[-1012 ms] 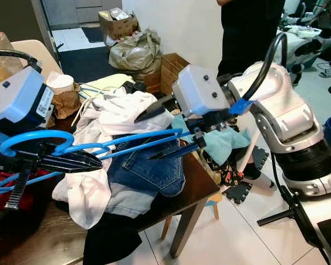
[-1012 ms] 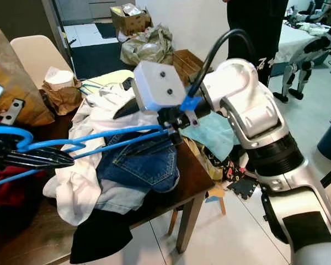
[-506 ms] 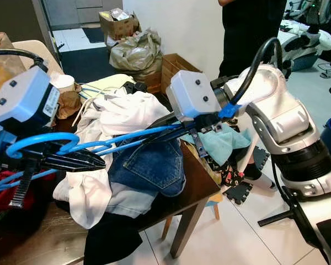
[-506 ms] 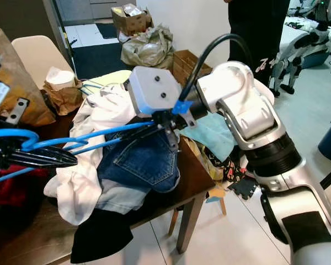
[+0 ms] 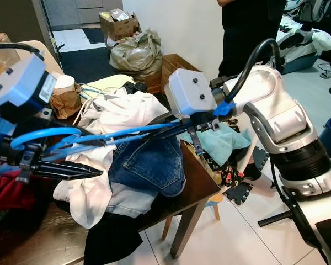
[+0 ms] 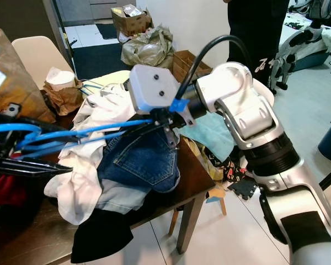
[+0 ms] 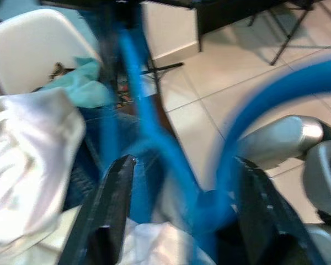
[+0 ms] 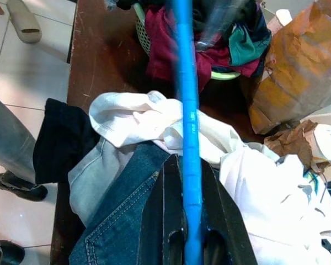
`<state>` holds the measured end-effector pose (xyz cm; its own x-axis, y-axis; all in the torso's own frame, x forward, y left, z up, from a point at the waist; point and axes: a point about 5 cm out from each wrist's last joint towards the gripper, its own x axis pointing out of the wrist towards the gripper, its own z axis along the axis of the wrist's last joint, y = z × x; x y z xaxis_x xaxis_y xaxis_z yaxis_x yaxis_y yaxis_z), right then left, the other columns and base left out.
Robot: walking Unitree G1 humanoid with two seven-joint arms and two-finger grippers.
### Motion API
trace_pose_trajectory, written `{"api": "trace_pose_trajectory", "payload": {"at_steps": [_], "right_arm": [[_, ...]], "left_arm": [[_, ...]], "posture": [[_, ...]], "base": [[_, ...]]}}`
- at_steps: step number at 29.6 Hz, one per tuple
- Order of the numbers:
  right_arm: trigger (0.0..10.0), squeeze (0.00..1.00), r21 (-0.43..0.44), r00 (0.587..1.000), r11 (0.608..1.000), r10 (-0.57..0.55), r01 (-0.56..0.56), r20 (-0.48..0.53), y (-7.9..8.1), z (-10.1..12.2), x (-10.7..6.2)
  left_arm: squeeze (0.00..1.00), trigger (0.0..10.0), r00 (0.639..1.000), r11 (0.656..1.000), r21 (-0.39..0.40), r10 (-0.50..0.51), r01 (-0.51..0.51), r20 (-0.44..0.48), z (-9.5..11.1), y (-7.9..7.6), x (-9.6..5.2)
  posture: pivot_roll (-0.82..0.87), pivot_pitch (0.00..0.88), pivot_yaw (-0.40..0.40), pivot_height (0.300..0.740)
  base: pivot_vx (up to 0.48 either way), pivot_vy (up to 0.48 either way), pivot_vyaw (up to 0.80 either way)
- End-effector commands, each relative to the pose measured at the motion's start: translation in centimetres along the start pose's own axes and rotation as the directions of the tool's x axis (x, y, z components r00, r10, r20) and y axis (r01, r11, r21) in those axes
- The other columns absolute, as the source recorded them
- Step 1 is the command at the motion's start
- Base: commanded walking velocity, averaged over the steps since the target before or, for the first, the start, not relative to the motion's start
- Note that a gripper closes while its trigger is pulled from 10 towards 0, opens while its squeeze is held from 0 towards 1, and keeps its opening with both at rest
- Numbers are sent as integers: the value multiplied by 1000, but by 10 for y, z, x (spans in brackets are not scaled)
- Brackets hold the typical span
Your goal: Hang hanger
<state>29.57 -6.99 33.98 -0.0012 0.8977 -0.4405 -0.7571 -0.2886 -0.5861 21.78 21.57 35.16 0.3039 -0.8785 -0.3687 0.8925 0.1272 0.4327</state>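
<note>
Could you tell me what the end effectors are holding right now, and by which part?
Blue hangers: right end effector grips an arm's end, left end effector is open around the hook end.

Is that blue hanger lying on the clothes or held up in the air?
Held up. The blue hanger spans above the clothes pile, with the right gripper shut on one end and the left gripper at its hook end.

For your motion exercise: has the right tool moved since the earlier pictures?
Yes. The right tool edged toward the robot's left, closing on the blue hanger, judged against the jeans beneath.
</note>
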Motion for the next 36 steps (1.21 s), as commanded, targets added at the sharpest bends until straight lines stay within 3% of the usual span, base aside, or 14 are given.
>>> {"api": "trace_pose_trajectory", "payload": {"at_steps": [1, 9, 14, 16, 17, 20, 23, 24, 25, 27, 30, 31, 32, 36], "right_arm": [[0, 0, -2, 1000, 1000, -7, 7, 8, -1, 0, -3], [0, 0, 72, 994, 991, -109, 111, -26, -9, -16, -22], [0, 0, 149, 964, 952, -266, 267, -31, -23, -27, -38], [0, 0, 226, 922, 897, -388, 380, -12, -34, -31, -47], [0, 0, 285, 884, 847, -467, 449, -4, -41, -34, -53], [0, 0, 451, 787, 715, -616, 534, 44, -52, -40, -68], [0, 0, 499, 758, 679, -649, 539, 66, -54, -41, -72], [0, 0, 586, 698, 663, -683, 466, 217, -53, -35, -80], [0, 0, 586, 698, 663, -683, 466, 217, -53, -35, -80], [0, 0, 612, 654, 690, -673, 387, 346, -49, -27, -83], [0, 0, 614, 644, 697, -669, 370, 372, -47, -25, -83], [0, 0, 601, 638, 732, -636, 321, 434, -40, -21, -79], [0, 0, 597, 636, 743, -623, 302, 454, -38, -20, -78], [0, 0, 582, 633, 771, -590, 259, 501, -33, -15, -77]], "left_arm": [[1000, 10000, 996, 998, 33, 60, -58, -69, 1, 3, -12], [1000, 10000, 871, 915, 173, 401, -365, -283, -11, 26, -64], [1000, 10000, 839, 840, 198, 532, -505, -113, 6, 32, -76], [871, 10000, 837, 825, 169, 547, -539, 5, 17, 30, -79], [0, 10000, 830, 817, 146, 551, -557, 86, 23, 27, -81], [0, 10000, 790, 816, 56, 535, -575, 301, 32, 17, -85], [0, 10000, 763, 815, 23, 532, -579, 368, 33, 15, -87], [0, 10000, 617, 790, -122, 555, -601, 558, 23, 11, -85], [0, 10000, 617, 790, -122, 555, -601, 558, 23, 11, -85], [0, 10000, 447, 752, -285, 604, -595, 660, 7, 10, -78], [0, 10000, 397, 739, -332, 619, -586, 677, 3, 11, -76], [0, 10000, 140, 685, -519, 662, -511, 736, -14, 14, -82], [0, 10000, 47, 668, -581, 674, -464, 737, -22, 15, -85], [0, 10000, -20, 676, -633, 677, -378, 736, -33, 15, -83]], "posture": [[8, 22, -18, 736], [13, 18, -24, 736], [10, 20, -25, 736], [8, 21, -27, 736], [8, 21, -27, 736], [9, 26, -29, 736], [9, 26, -29, 736], [6, 31, -29, 736], [6, 31, -29, 736], [5, 30, -28, 736], [5, 30, -28, 736], [1, 34, -27, 736], [3, 34, -27, 736], [2, 35, -26, 736]], "base": [[0, 0, 0], [0, 0, 0], [0, 0, 0], [0, 0, 0], [0, 0, 0], [0, 0, 0], [0, 0, 0], [0, 0, 0], [0, 0, 0], [0, 0, 0], [0, 0, 0], [0, 0, 0], [0, 0, 0], [0, 0, 0]]}}
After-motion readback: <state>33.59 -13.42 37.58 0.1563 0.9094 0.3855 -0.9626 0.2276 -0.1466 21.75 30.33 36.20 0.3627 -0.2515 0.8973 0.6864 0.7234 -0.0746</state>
